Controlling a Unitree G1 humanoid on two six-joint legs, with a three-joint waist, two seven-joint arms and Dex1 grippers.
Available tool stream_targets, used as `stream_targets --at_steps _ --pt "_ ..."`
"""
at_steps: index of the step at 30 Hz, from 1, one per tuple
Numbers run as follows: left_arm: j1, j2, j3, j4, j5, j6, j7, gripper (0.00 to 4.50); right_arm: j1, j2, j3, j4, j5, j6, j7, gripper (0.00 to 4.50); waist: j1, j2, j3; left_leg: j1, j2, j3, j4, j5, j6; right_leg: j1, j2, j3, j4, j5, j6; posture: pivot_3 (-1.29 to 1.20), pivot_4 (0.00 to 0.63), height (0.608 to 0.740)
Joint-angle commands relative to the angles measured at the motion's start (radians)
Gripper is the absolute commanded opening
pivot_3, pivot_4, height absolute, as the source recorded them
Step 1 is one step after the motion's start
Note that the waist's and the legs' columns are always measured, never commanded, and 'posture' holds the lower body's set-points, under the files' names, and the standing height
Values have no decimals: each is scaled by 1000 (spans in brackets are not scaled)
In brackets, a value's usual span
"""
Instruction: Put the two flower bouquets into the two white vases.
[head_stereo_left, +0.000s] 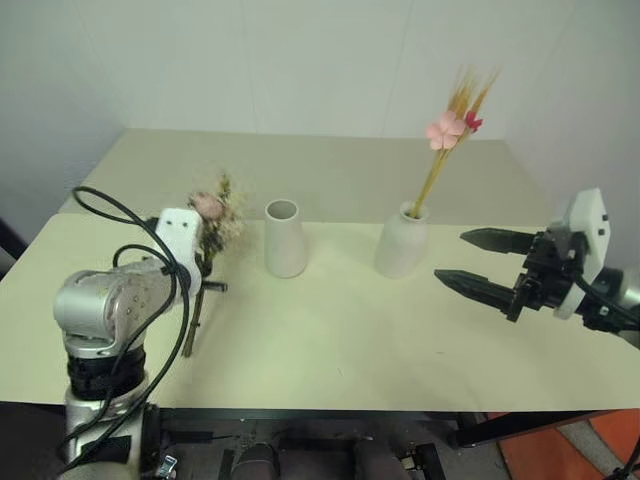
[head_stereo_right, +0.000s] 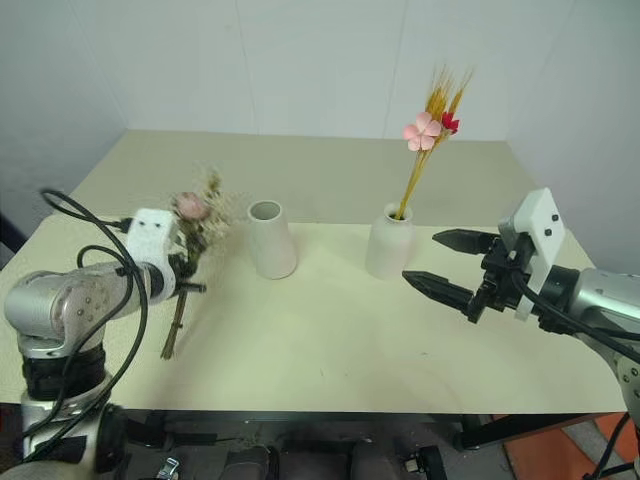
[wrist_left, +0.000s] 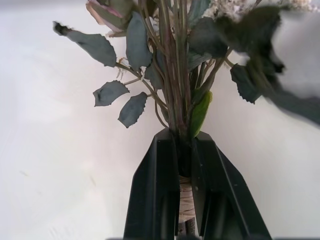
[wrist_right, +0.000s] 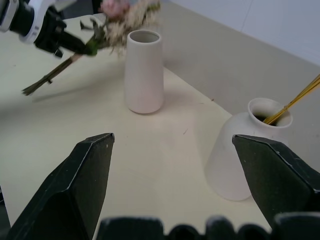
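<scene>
While the tapered vase (head_stereo_left: 285, 238) stands empty on the desk (head_stereo_left: 340, 330), the rounder vase (head_stereo_left: 402, 243) holds the yellow-stemmed bunch (head_stereo_left: 447, 135). The left gripper (wrist_left: 184, 165) has its fingers clamped on the stems of the bushy bouquet (head_stereo_right: 190, 222), held clear of the desk beside the tapered vase. The right gripper (head_stereo_left: 475, 262) has its fingers spread wide, holding nothing, near the rounder vase.

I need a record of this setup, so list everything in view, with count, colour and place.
Table: one, cream top, running to the white wall.
Cone vase: one, white, mid-table, mouth empty.
Round vase: one, white, to the right of the cone vase.
Thin bouquet: one, yellow stems with pink and red blossoms, standing in the round vase.
Bushy bouquet: one, pink rose with cream and green sprigs on brown stems, lifted off the table left of the cone vase.
Left gripper: black fingers, shut on the bushy bouquet's stems.
Right gripper: black fingers, open, empty, right of the round vase.
</scene>
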Motion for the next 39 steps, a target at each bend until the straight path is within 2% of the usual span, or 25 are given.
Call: stream_targets --at_steps 1,2,4,6,9,12,14,16,21,25,29,39 --pt "-125 -74 182 73 -3 -434 2 98 -2 9 -39 -35 -16 -42 -18 4500 2 0 0 0 0 0 0 0 0 0 0 0 0 0 0 0 150 740" --pt "-137 -85 210 100 -25 -502 -33 98 -2 12 -35 -38 -21 -46 -20 4500 2 0 0 -1 0 0 0 0 0 0 0 0 -1 1 -1 0 150 740" --pt "-190 -113 272 170 -121 -742 -209 98 5 27 -38 -52 -19 -55 -24 4500 0 0 0 -1 0 1 0 0 0 0 0 0 -2 1 -1 0 150 740" --pt "-247 -133 310 249 -210 -899 -360 98 17 39 -44 -66 -22 -62 -28 4500 4 0 0 -1 0 1 0 0 0 0 0 0 -3 1 -1 0 150 740" --pt "-323 -123 307 422 -288 -976 -522 98 59 50 -62 -93 -37 -79 -20 4500 19 0 0 -2 -1 1 0 0 0 0 -1 0 -3 2 -1 0 150 740" --pt "-371 -107 298 557 -356 -979 -630 98 112 54 -78 -117 -57 -107 -6 4500 26 0 0 -1 -1 1 1 0 0 2 -1 -1 -3 0 1 0 150 740" --pt "-373 -89 240 620 -305 -1050 -713 98 135 67 -92 -130 -60 -118 -18 4500 22 0 0 -2 -2 1 2 0 0 2 -2 0 -3 1 3 0 150 740" --pt "-394 -85 232 693 -330 -1058 -789 98 159 86 -110 -143 -61 -125 -37 4500 21 0 0 -2 -2 1 3 0 0 1 -2 0 -3 2 3 0 150 740" --pt "-475 -73 203 911 -309 -1113 -891 98 216 137 -116 -185 -84 -142 -86 4500 19 0 0 -3 -1 0 3 0 0 1 -1 0 -2 2 3 0 150 740" --pt "-520 -80 161 1002 -286 -1124 -932 98 234 160 -111 -201 -89 -148 -116 4500 16 0 0 -3 -2 0 3 0 0 1 -1 0 -3 2 4 0 150 740" --pt "-508 -84 90 1015 -229 -1152 -976 98 243 165 -106 -204 -101 -152 -132 4500 17 0 0 -3 -2 0 2 0 0 1 -1 0 -3 2 3 0 150 740" --pt "-430 -84 34 972 -189 -1188 -1026 98 247 172 -102 -203 -110 -160 -138 4500 15 0 0 -3 -1 0 2 0 0 1 -1 0 -2 2 3 0 150 740"
